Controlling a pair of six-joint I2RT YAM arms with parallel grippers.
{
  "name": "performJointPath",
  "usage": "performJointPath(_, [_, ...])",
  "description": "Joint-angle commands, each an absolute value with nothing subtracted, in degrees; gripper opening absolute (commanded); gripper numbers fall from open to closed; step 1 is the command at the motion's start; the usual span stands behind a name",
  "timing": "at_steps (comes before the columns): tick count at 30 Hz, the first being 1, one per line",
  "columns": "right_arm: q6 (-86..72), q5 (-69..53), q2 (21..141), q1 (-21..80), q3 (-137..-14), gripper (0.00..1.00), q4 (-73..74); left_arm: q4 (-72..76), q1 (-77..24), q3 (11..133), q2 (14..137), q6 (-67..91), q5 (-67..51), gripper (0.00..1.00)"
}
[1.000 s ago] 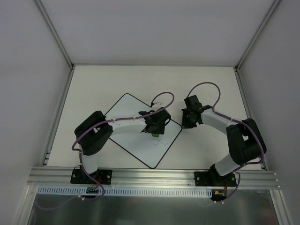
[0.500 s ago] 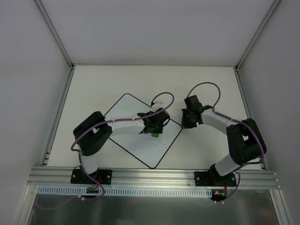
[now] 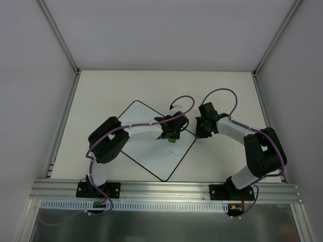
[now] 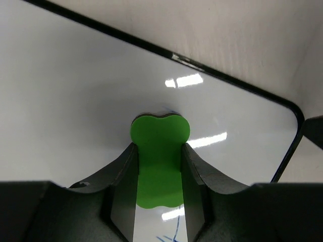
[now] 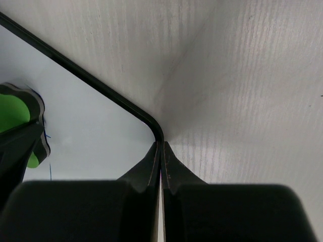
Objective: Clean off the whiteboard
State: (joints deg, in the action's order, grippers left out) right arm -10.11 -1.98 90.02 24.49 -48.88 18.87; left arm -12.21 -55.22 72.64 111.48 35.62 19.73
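White walls (image 3: 161,30) all round; cream table (image 3: 116,85) bears skewed whiteboard (image 3: 151,154).

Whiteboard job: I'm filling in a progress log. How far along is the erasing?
Done: the left gripper is shut on the green bone-shaped eraser. In hand: holding it over the flat white whiteboard. Left: thin dark scribbles beside it, unwiped.

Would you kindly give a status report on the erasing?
Left gripper shut on green eraser, over whiteboard. Right gripper shut at its corner. Blue scribble visible. Nothing blocking.
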Motion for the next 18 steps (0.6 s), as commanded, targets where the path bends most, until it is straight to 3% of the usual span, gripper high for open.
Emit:
performJointPath(1, [-9.6, -2.1, 89.6, 24.5, -47.3, 0.00, 20.6, -11.8, -52.8, 76.7, 114.6, 33.0, 18.1, 0.00])
performJointPath(9, [-9.7, -2.0, 89.5, 24.5, -47.3, 0.01, 20.7, -12.0, -51.8, 80.1, 117.4, 31.7, 11.9, 0.00])
performJointPath(18, [-9.8, -2.0, 89.6, 24.4, -47.4, 0.00, 20.6, -18.3, -57.5, 70.7, 115.1, 39.5, 8.7, 0.00])
